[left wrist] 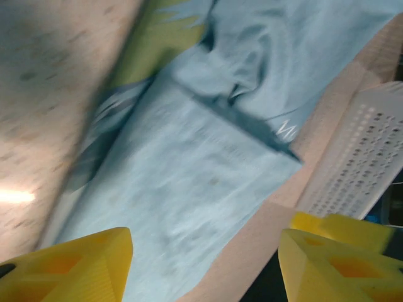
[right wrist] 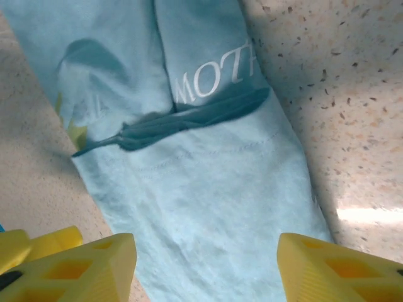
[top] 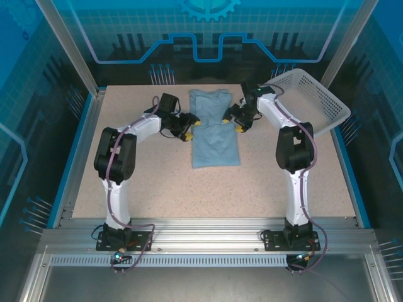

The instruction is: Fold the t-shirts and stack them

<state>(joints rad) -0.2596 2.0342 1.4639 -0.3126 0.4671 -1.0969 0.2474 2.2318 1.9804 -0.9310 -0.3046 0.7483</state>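
White letters (right wrist: 214, 82) reading "MOTH" on the t-shirt (right wrist: 208, 207), seemingly cut short by a fold.

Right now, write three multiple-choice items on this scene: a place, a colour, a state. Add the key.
1. Where does the white basket sit on the table?
A. far right corner
B. near left corner
C. dead centre

2. What colour are the tool fingers?
A. black
B. yellow
C. red

3. How do the left tool and right tool stand?
A. both shut on the basket
B. one shut, one open
C. both open by the t-shirt

Key: 1 A, the top view shows it at the far right corner; 2 B, both wrist views show yellow fingers; 3 C, each pair stands wide apart, gripping nothing.
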